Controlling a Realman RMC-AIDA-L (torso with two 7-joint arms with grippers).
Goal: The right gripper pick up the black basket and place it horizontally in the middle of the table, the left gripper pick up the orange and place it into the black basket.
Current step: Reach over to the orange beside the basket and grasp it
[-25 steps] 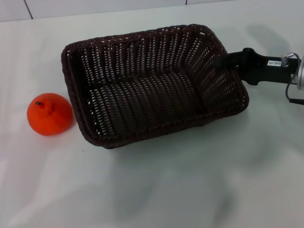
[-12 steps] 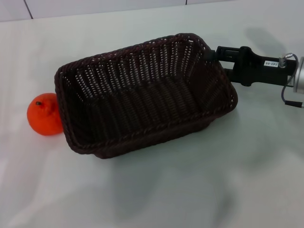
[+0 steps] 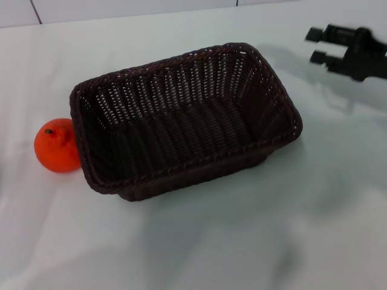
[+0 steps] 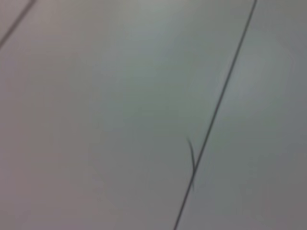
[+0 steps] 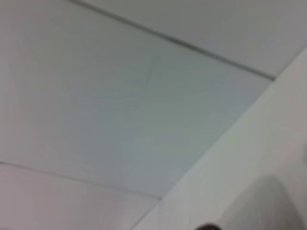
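Observation:
The black basket (image 3: 181, 121) rests on the white table (image 3: 242, 241) near the middle, long side running left to right, slightly skewed. The orange (image 3: 55, 145) sits on the table touching the basket's left end, partly hidden behind its rim. My right gripper (image 3: 315, 46) is open and empty, raised at the far right, apart from the basket's right end. My left gripper is out of view. Both wrist views show pale wall panels with dark seams, the right one also part of the table with a shadow.
The table's far edge meets a tiled wall (image 3: 121, 9) at the back. Bare table surface lies in front of the basket and to its right.
My right gripper has let go of the basket's right rim and pulled back up and to the right. The basket came to rest, its left end now against the orange.

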